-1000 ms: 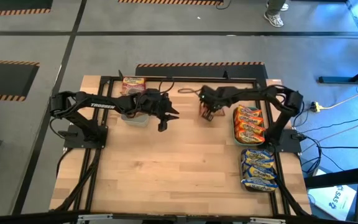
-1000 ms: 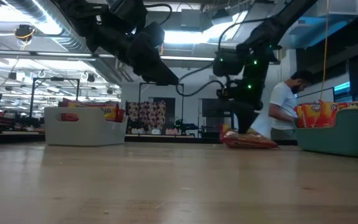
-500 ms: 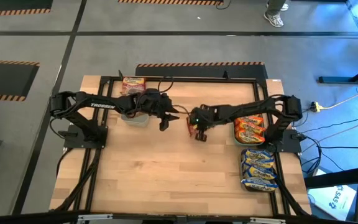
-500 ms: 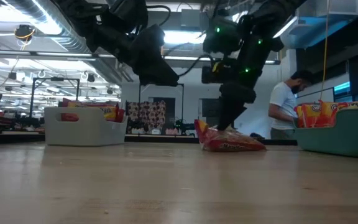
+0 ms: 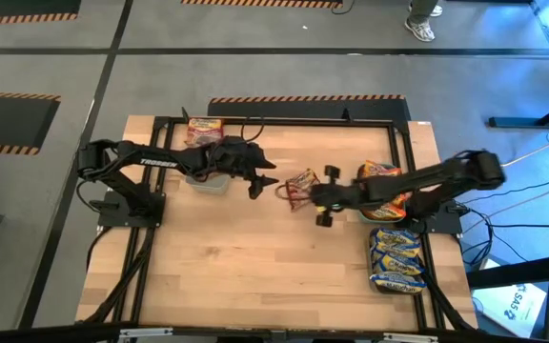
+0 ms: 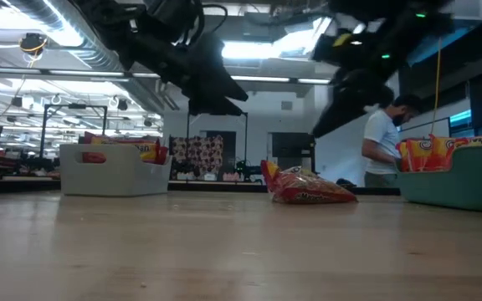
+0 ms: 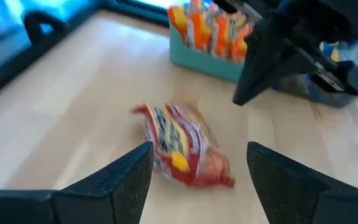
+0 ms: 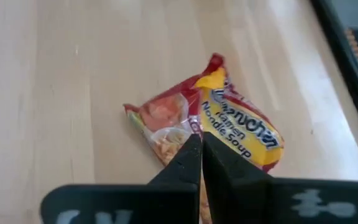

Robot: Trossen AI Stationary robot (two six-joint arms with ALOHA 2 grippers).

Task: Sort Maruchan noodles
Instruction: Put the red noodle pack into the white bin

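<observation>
A red-and-yellow Maruchan noodle packet (image 5: 300,186) lies flat on the table's middle, also seen in the low view (image 6: 308,186). My left gripper (image 7: 197,177) hangs open above the table, just left of the packet (image 7: 182,146), its fingers pointing at it. My right gripper (image 8: 201,149) is shut and hovers over the packet's right end (image 8: 229,134), raised off the table (image 6: 323,127). Neither gripper touches the packet.
A grey tray (image 5: 208,181) with packets sits under the left arm, and another packet (image 5: 204,129) lies at the far edge. A teal tray (image 5: 381,195) of orange packets and a dark grey tray (image 5: 396,259) of blue-and-yellow ones stand at the right. A person (image 6: 383,146) stands beyond the table.
My shut right gripper slid the red-and-yellow packet along the table toward the left arm, then rose off it and drew back a little to the right. The packet now lies still where it stopped. My left gripper has opened wider without shifting place.
</observation>
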